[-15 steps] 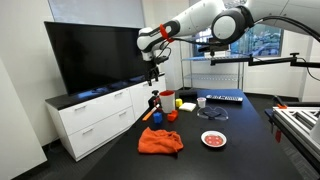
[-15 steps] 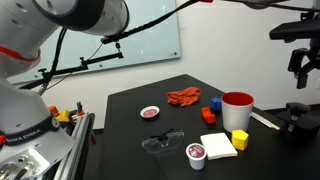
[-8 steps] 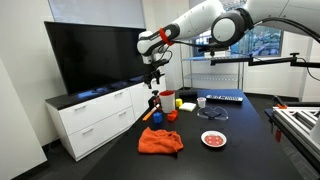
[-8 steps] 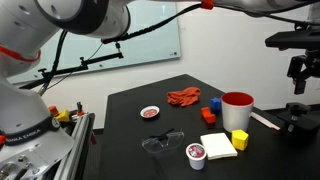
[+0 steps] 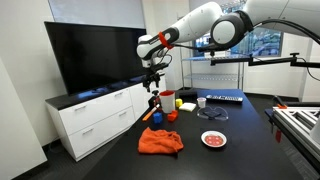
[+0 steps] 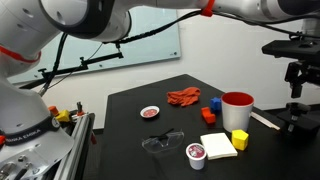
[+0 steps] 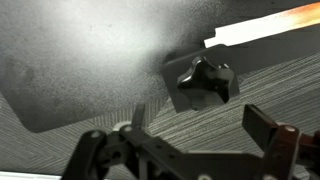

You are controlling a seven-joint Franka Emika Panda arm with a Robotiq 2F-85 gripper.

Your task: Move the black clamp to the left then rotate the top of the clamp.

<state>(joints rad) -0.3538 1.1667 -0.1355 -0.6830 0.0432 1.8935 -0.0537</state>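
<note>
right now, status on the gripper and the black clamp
Gripper open, empty, above the black clamp. Clamp untouched, at the table edge. Nothing between them.

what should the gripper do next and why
Probably lower onto the clamp. The gripper hangs above it with jaws open and touching nothing, so the clamp must be grasped before it can be moved left.

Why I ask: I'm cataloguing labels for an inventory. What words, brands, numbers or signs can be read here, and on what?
No text can be read in any view except "FRANKA EMIKA" on the robot.
On the small cup lid: a reddish print, too small to read.
On the whiteboard: no legible writing.
On the television: the screen is dark.
On the black clamp knob: no marking visible.
</note>
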